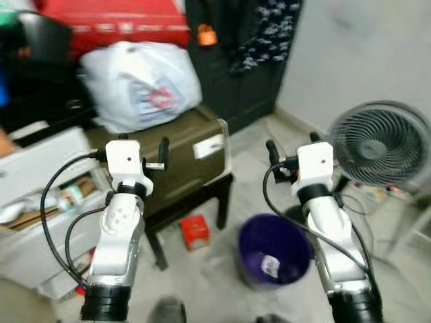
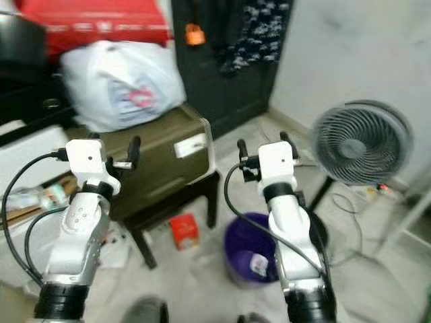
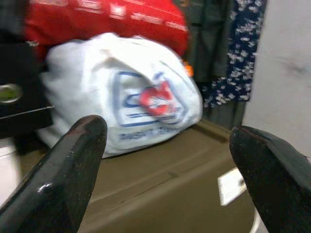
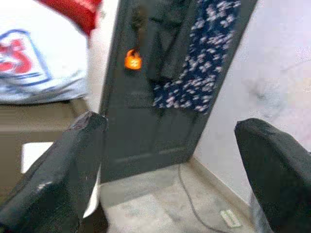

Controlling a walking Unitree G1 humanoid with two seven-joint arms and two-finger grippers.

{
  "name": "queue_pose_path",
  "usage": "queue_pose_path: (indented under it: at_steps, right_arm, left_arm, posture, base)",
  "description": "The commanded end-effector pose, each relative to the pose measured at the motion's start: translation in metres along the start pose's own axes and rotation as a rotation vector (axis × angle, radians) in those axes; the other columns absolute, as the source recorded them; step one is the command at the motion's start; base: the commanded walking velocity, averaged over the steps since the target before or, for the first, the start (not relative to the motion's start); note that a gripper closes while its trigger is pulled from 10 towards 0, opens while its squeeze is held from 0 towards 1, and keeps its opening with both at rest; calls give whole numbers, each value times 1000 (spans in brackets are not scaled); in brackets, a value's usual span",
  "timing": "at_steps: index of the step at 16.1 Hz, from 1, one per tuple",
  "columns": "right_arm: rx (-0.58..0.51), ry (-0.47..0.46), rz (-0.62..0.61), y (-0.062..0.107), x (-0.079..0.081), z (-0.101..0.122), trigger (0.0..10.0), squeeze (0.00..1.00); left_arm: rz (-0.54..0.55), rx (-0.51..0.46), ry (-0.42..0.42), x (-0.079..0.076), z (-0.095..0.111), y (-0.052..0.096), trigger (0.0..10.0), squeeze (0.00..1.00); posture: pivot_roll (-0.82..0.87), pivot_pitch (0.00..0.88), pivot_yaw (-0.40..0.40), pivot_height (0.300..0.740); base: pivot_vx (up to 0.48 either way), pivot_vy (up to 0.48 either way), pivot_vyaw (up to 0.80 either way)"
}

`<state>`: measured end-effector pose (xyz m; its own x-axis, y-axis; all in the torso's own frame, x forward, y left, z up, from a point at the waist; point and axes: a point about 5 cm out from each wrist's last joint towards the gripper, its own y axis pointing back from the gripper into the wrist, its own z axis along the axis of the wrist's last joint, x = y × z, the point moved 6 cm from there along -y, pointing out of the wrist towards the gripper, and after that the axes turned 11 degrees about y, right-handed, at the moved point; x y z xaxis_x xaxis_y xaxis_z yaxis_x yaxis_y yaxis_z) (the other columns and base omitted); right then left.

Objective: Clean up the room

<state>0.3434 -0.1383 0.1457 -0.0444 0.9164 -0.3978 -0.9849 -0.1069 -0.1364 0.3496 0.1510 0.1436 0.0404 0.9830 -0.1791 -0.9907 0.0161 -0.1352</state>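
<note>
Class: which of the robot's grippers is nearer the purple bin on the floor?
Right. The right gripper is raised high above the purple bin; the left gripper is off to its left, before the olive box.

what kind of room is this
Probably a cluttered bedroom or storage corner of a home: clothes hang on a dark door, a white plastic bag sits on an olive storage box, and a floor fan and purple bin stand on the floor.
</note>
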Motion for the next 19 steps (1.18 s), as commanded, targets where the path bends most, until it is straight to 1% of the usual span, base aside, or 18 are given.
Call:
queue_pose_path:
  at_steps: [1, 2, 5, 10, 11, 13, 16, 19]
  right_arm:
    - [-19, 3, 4, -3, 0, 6, 10000, 0]
    - [-20, 3, 3, -4, 0, 7, 10000, 0]
    - [-26, 2, -3, -7, 0, 9, 10000, 0]
    - [-34, -1, -4, -11, -1, 10, 10000, 0]
    - [-45, -19, -11, -11, -2, 12, 10000, 0]
    - [-39, 0, -12, -12, -2, 11, 10000, 0]
    - [-38, -11, -27, -12, -5, 10, 10000, 0]
    - [-42, -15, -29, -12, -4, 11, 10000, 0]
  left_arm:
    - [20, 8, 16, 5, -2, 0, 10000, 0]
    - [22, 12, 22, 6, -2, 0, 10000, 0]
    - [-7, 18, 21, 1, -3, -3, 10000, 0]
    - [-11, 8, 14, 0, 0, -7, 10000, 0]
    - [-13, 4, 13, -1, 0, -8, 10000, 0]
    - [-14, -1, 17, 0, 1, -8, 10000, 0]
    - [-49, -9, 24, -6, 3, -9, 10000, 0]
    - [-54, -10, 26, -6, 3, -9, 10000, 0]
  posture:
    - [-25, 0, -11, 740]
    - [-25, 0, -11, 740]
    - [-32, 0, -10, 740]
    - [-30, 0, -12, 740]
    - [-31, 0, -10, 740]
    - [-31, 0, -9, 740]
    - [-33, 0, -6, 740]
    - [-34, 0, -4, 740]
  base:
    - [0, 0, 800]
    - [0, 0, 800]
    - [0, 0, 800]
    - [0, 0, 800]
    - [0, 0, 0]
    - [0, 0, 0]
    - [0, 0, 0]
    - [270, 0, 0]
